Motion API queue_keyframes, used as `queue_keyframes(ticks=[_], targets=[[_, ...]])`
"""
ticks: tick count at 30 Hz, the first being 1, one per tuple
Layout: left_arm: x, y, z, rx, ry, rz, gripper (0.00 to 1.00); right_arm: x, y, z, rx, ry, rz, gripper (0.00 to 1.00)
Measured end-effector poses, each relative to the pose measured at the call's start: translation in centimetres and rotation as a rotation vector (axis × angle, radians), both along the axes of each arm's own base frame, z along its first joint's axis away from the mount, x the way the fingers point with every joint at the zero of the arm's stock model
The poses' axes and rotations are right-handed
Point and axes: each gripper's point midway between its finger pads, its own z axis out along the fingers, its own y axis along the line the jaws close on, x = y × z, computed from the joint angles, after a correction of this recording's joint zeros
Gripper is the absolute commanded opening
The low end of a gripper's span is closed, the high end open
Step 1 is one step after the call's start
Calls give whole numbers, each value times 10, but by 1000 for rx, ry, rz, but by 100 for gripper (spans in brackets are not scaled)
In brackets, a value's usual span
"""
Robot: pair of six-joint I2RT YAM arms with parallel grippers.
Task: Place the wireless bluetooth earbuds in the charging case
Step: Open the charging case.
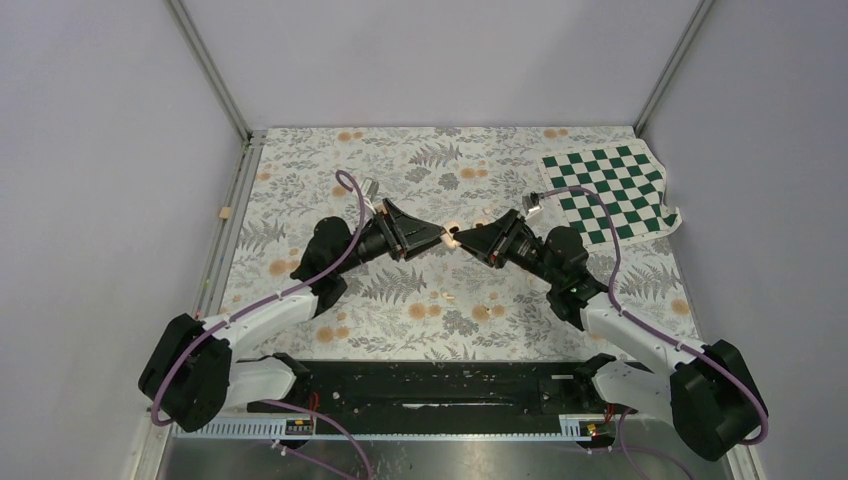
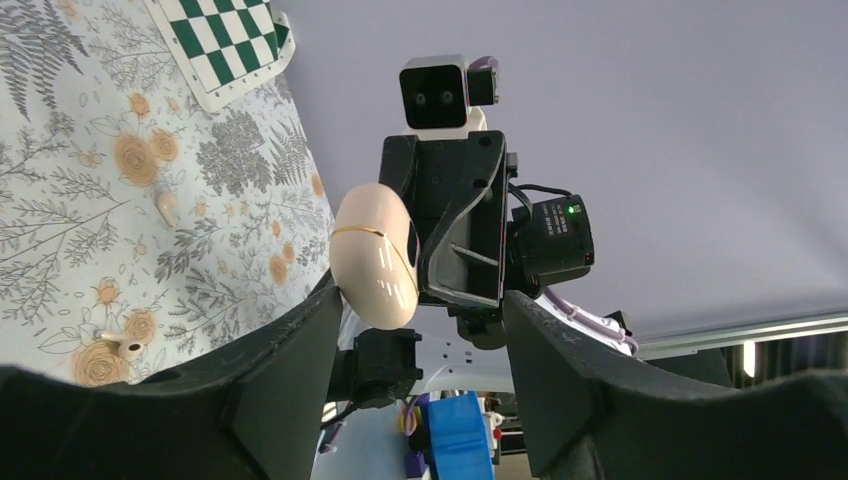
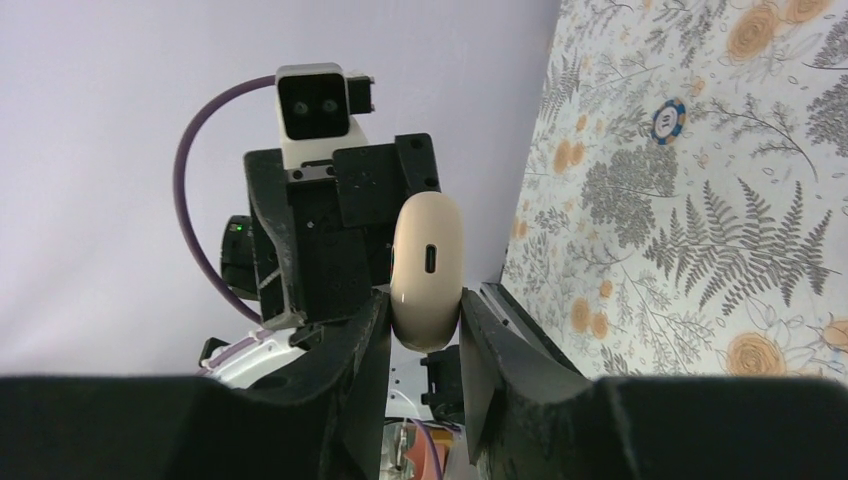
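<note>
- Nearer the arm bases than the charging case (image 1: 452, 237), the two wireless bluetooth earbuds (image 2: 125, 346) lie loose on the floral table (image 1: 300, 160), apart from each other and outside the case.
- Your right gripper (image 3: 424, 312) is clenched on the case, one finger on each broad side, with the port slot facing its wrist camera.
- The case hangs in that grip above the table, lid closed, with a thin seam line around it.
- Your left gripper (image 2: 420, 300) meets the case from the opposite side. Its jaws stand wider than the case, which sits by one finger with a clear gap to the other, so it grasps nothing.
- Beyond the case, toward the far right corner, lies a green checkered mat (image 1: 610, 190).
</note>
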Motion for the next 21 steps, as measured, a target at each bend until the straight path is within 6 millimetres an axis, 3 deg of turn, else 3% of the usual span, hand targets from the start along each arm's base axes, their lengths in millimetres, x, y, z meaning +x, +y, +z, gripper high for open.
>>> queue_keyframes(ticks=[6, 13, 15, 18, 21], targets=[[-6, -7, 1, -22, 10, -32, 55, 2, 3, 8, 49, -3, 10, 0], [-7, -8, 1, -26, 15, -39, 33, 0, 4, 16, 78, -15, 24, 0], [-7, -8, 0, -24, 17, -37, 35, 0, 4, 18, 86, -22, 26, 0], [-7, -8, 0, -25, 16, -38, 45, 0, 5, 18, 86, -23, 27, 0], [-8, -9, 1, -32, 23, -42, 45, 0, 4, 17, 84, -20, 27, 0]])
